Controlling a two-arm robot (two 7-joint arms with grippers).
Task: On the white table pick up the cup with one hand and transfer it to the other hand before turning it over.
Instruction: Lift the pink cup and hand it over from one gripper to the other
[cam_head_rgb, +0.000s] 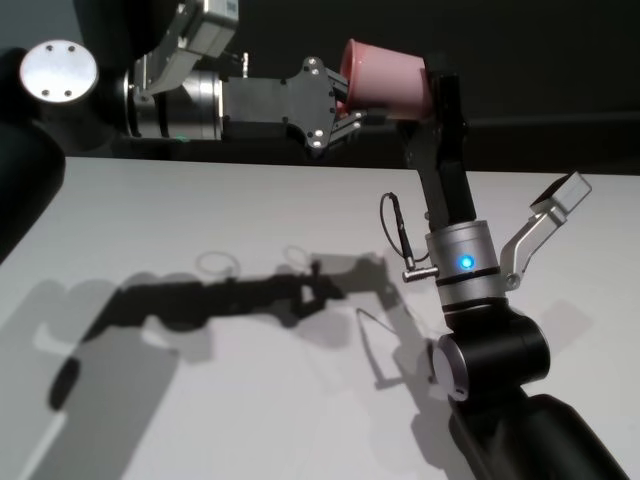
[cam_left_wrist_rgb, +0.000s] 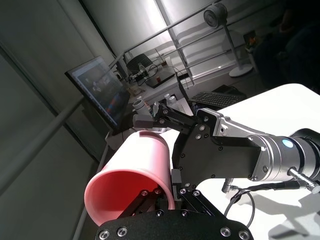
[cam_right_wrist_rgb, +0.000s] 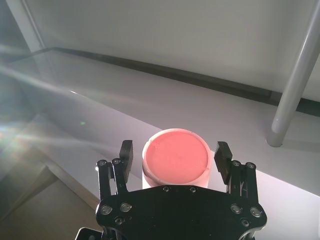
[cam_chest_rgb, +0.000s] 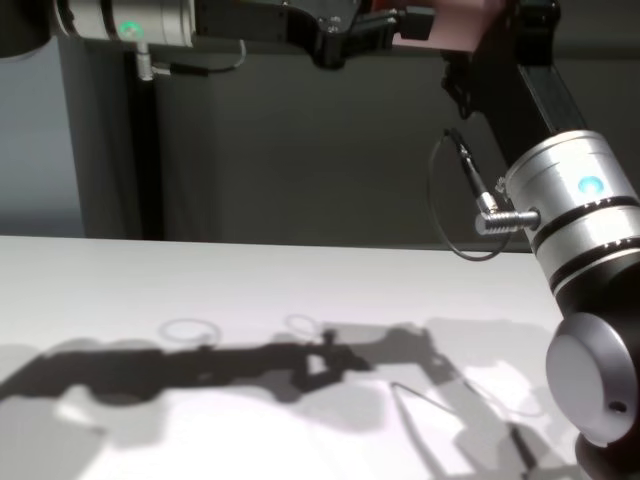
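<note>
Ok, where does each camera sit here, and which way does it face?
Head: high, looking down on the table; both arms meet at the cup.
Chest: low, facing forward across the table; forearms overhead.
Left wrist: behind the left gripper, shut on the cup's rim, facing the right gripper.
Right wrist: behind the right gripper, its fingers either side of the cup's base.
All four share the cup.

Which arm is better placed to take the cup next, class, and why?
The right. Its pincer stands open around the cup's base end, a finger on each side, high above the table. The left pincer is shut on the rim, so it can only let go.
</note>
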